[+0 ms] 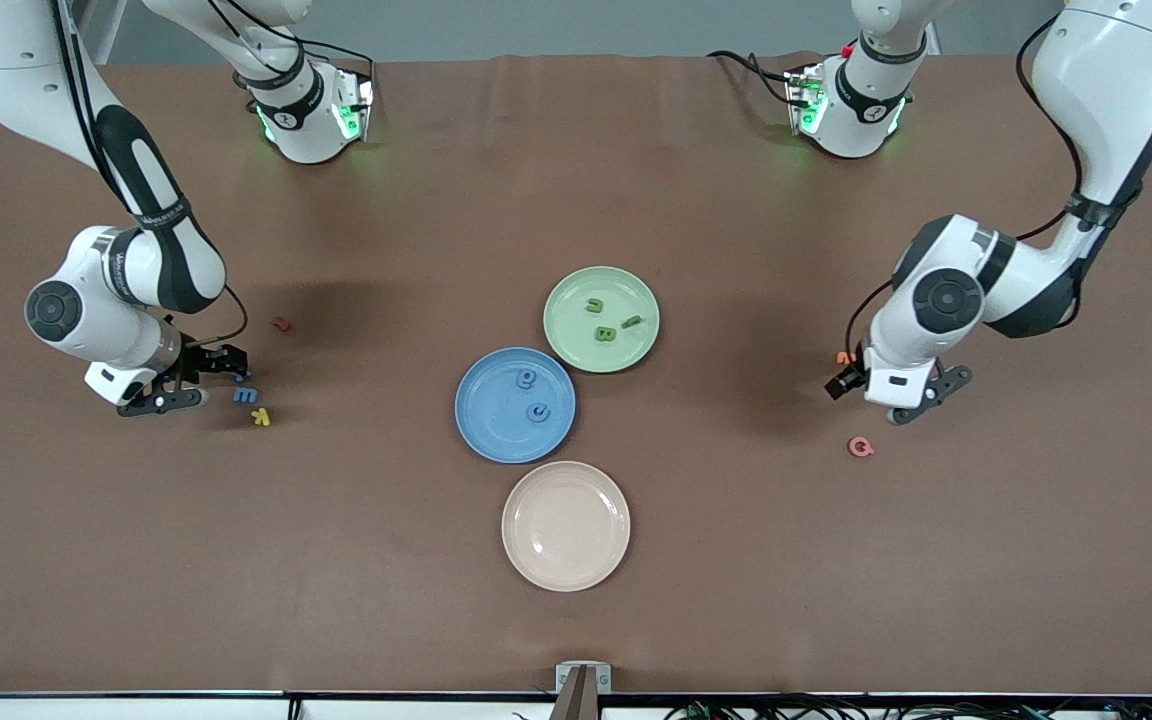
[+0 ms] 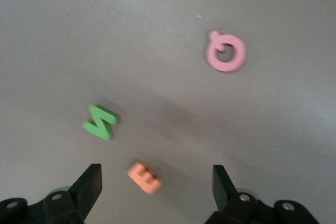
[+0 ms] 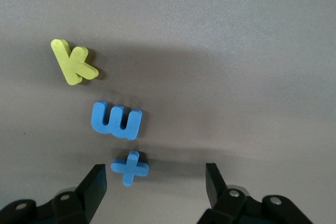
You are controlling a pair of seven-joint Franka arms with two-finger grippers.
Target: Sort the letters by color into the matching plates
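Over the table near the right arm's end, my right gripper (image 3: 155, 174) (image 1: 228, 365) hangs open above a blue plus sign (image 3: 129, 167). A blue letter (image 3: 116, 120) (image 1: 246, 395) lies just beside it. My left gripper (image 2: 157, 177) (image 1: 841, 383) hangs open at the left arm's end, over an orange letter (image 2: 144, 177), with a green letter (image 2: 101, 121) lying close by. The blue plate (image 1: 486, 420) holds two blue letters (image 1: 527, 378). The pale green plate (image 1: 571, 335) holds three green letters (image 1: 604, 334).
A yellow K (image 3: 73, 61) (image 1: 260, 417) lies beside the blue letters, and a red letter (image 1: 281, 324) lies farther from the camera. A pink Q (image 2: 226, 52) (image 1: 861, 447) lies near the left gripper. A beige plate (image 1: 566, 525) sits nearer the camera than the blue plate.
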